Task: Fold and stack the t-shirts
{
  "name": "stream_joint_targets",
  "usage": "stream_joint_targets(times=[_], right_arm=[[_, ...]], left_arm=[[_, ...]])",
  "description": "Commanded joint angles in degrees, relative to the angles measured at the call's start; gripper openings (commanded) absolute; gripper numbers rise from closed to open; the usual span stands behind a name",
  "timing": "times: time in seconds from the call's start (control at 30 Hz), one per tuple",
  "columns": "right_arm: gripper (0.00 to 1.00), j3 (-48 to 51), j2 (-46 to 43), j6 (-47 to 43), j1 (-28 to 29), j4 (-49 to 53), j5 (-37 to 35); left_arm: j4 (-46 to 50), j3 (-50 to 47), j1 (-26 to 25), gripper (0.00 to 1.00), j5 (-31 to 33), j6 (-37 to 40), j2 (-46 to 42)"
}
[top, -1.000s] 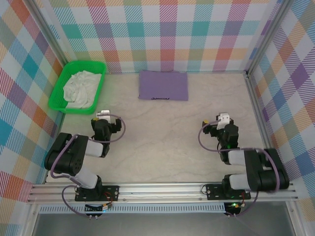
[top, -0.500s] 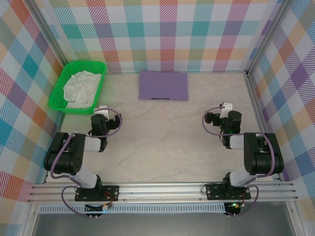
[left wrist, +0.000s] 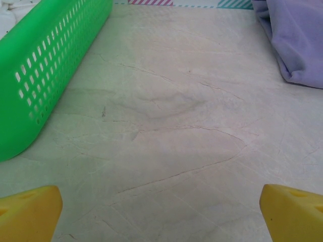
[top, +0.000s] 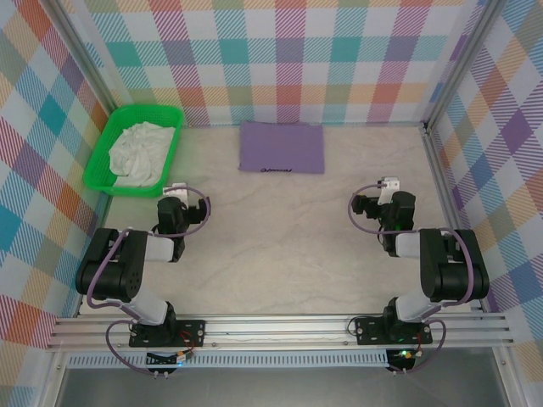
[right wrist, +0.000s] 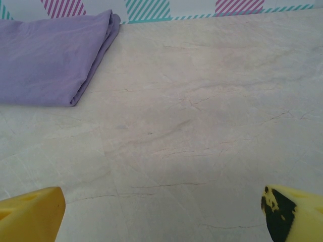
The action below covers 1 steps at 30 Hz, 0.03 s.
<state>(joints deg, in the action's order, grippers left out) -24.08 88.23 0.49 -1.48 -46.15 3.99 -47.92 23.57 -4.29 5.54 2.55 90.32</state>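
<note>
A lavender-purple t-shirt [top: 282, 147] lies folded into a neat rectangle at the back middle of the table. Its folded edge appears in the left wrist view [left wrist: 295, 40] and the right wrist view [right wrist: 50, 58]. An off-white t-shirt [top: 136, 153] lies crumpled in the green basket [top: 173, 150]. My left gripper [top: 175, 194] hovers low just in front of the basket, open, with bare table between its yellow fingertips [left wrist: 28, 214]. My right gripper [top: 386, 188] is open over bare table, right of the purple shirt, with nothing between its fingertips [right wrist: 30, 214].
The green mesh basket wall [left wrist: 45, 65] runs along the left side of the left gripper [left wrist: 161, 217]. Metal frame posts and checkered walls close in the table on three sides. The marble-patterned tabletop [top: 280, 237] stretches between the two arms.
Both grippers have shifted a little toward the far side as the arms drew up, the right one more, then held still. The shirts and basket have not moved.
</note>
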Motion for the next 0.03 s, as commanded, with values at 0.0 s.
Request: stream_joint_targets(times=[0.0], right_arm=[[0.99, 0.1, -0.4, 0.5, 0.4, -0.1, 1.2]], left_arm=[[-0.5, 0.4, 0.5, 1.00, -0.7, -0.6, 0.2]])
